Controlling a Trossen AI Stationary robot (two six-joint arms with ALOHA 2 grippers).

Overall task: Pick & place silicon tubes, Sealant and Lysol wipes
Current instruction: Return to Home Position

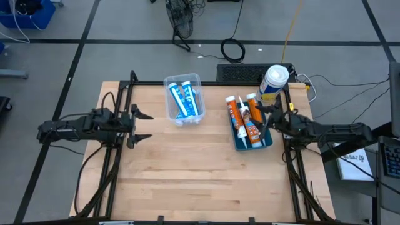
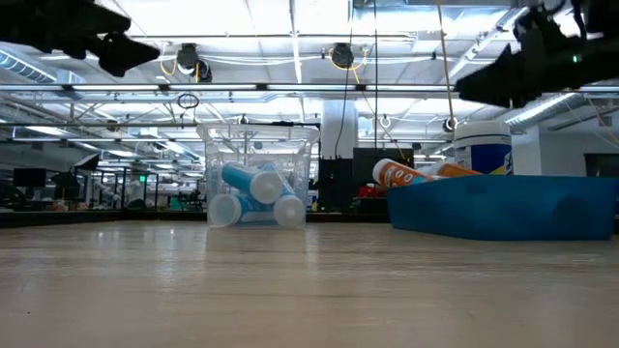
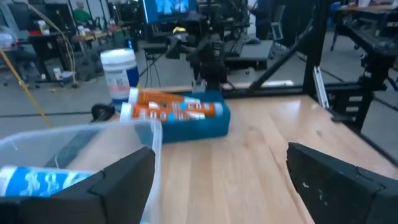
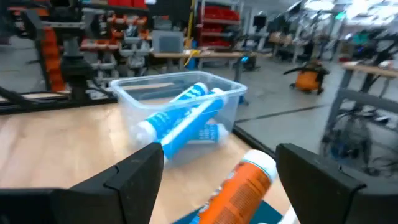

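Observation:
Two blue-and-white tubes (image 1: 184,100) lie in a clear plastic bin (image 1: 183,80) at the table's far middle. Orange-and-white tubes (image 1: 249,119) lie side by side in a blue tray (image 1: 240,142) at the far right. The Lysol wipes canister (image 1: 274,80), white-lidded, stands upright just behind the tray. My left gripper (image 1: 147,126) hangs open above the table's left part, pointing level toward the bin, with nothing between its fingers. My right gripper (image 1: 267,119) is open above the tray's right side; its fingers (image 4: 134,171) are apart and hold nothing.
Black frame bars (image 1: 119,144) run along the table's left and right sides under both arms. Cables and a black box (image 1: 240,72) lie behind the far edge. The near half of the wooden table (image 1: 200,181) is bare wood.

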